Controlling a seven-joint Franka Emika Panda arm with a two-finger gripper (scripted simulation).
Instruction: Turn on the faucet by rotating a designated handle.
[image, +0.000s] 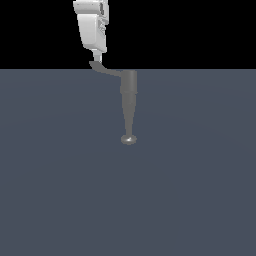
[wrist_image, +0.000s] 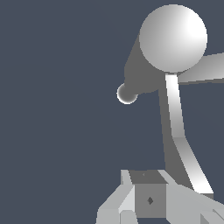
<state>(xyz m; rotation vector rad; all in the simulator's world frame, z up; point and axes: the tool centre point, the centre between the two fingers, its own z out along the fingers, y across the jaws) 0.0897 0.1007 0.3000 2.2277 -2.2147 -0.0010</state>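
Exterior view: gripper (image: 96, 59) sits at handle (image: 102, 68) tip, likely for leverage to swing it about faucet (image: 128, 92). Finger opening: cannot tell.

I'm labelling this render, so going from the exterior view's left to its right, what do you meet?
White robot gripper → thin flat grey lever handle → dull-grey metal faucet with its short cylinder body and long tapering spout.

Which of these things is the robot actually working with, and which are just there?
In use:
faucet
handle
gripper, right at the handle's end

Just there:
flat grey floor; nothing else lies about
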